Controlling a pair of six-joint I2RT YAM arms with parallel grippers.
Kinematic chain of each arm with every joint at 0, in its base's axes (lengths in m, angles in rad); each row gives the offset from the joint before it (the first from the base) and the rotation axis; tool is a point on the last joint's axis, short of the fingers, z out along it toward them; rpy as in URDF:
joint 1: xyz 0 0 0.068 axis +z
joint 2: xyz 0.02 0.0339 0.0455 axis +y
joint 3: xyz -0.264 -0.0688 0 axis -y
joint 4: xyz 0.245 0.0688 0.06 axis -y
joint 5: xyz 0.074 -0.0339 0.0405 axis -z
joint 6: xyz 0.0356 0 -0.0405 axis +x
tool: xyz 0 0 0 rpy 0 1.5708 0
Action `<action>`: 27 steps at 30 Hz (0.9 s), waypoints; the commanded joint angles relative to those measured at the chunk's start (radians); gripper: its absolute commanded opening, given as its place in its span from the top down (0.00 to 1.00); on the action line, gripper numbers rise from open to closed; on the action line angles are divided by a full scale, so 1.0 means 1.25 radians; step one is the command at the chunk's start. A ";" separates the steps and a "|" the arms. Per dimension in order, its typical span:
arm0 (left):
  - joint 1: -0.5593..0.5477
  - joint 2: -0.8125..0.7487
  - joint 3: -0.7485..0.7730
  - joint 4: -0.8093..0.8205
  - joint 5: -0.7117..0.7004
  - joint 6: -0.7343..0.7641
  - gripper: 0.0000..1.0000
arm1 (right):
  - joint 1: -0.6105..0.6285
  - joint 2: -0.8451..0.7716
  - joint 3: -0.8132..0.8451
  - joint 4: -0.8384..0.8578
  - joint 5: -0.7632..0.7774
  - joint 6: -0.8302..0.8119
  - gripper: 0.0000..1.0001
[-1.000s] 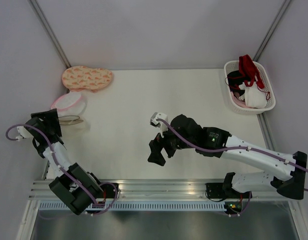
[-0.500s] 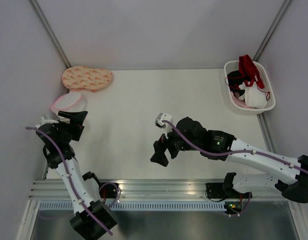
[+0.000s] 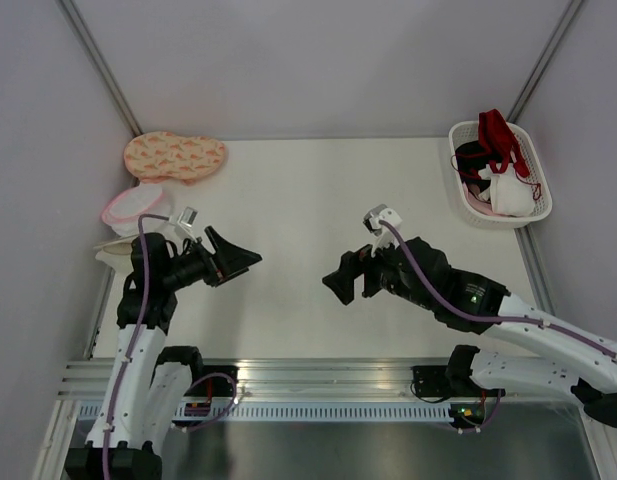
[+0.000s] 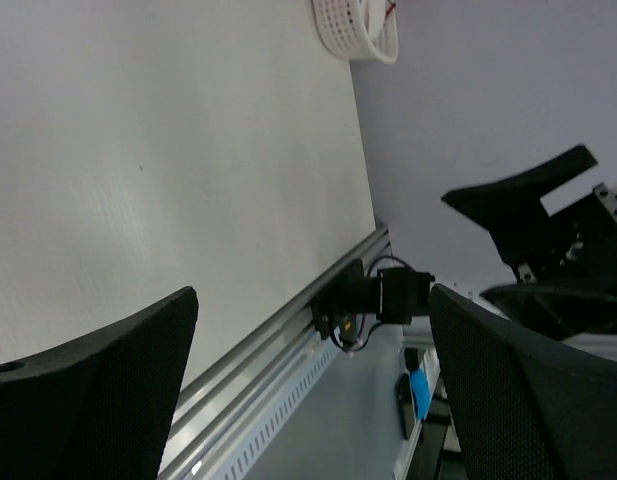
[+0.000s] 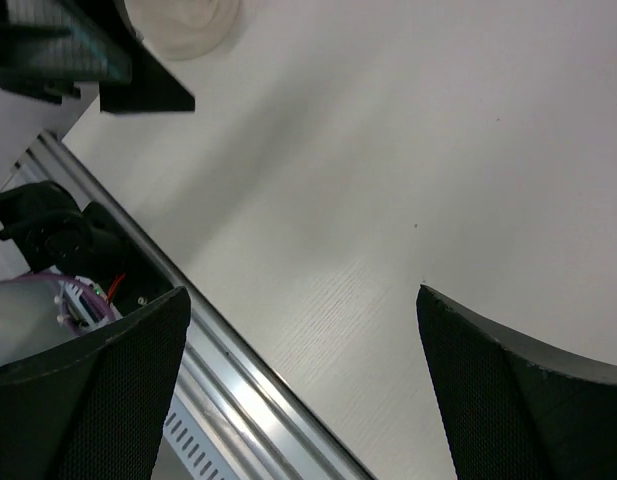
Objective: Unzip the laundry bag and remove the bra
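The cream-white mesh laundry bag [image 3: 112, 253] lies at the table's left edge, partly hidden behind my left arm. It also shows as a pale round shape in the right wrist view [image 5: 183, 20]. The bra [image 3: 501, 140], with red straps and whitish cups, lies in the white basket [image 3: 541, 190] at the far right. My left gripper [image 3: 240, 265] is open and empty above the table, right of the bag and pointing away from it [image 4: 313, 295]. My right gripper [image 3: 344, 287] is open and empty over the table's middle [image 5: 302, 295].
A pink-rimmed round bag [image 3: 138, 206] and a flat orange patterned pouch [image 3: 175, 156] lie at the back left. The basket also holds black and pink garments. The basket rim [image 4: 356, 35] shows in the left wrist view. An aluminium rail [image 3: 318, 370] runs along the near edge.
My left arm has swung from the left edge by the bags toward the table's middle, the gripper now pointing right. My right gripper has moved right and slightly back.
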 commanded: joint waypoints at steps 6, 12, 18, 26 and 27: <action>-0.158 0.054 0.027 0.038 0.040 0.069 0.00 | -0.055 -0.037 0.027 -0.028 0.125 0.061 0.02; -0.272 0.089 0.056 0.081 0.025 0.078 0.00 | -0.122 -0.042 0.000 -0.009 0.070 0.092 0.02; -0.392 0.156 0.099 0.124 -0.031 0.082 0.01 | -0.174 -0.022 -0.002 0.009 0.030 0.088 0.02; -0.416 0.148 0.092 0.157 -0.061 0.070 0.00 | -0.202 -0.016 0.009 -0.006 -0.004 0.072 0.02; -0.417 0.146 0.086 0.162 -0.060 0.062 0.00 | -0.206 -0.016 0.005 -0.007 -0.005 0.073 0.02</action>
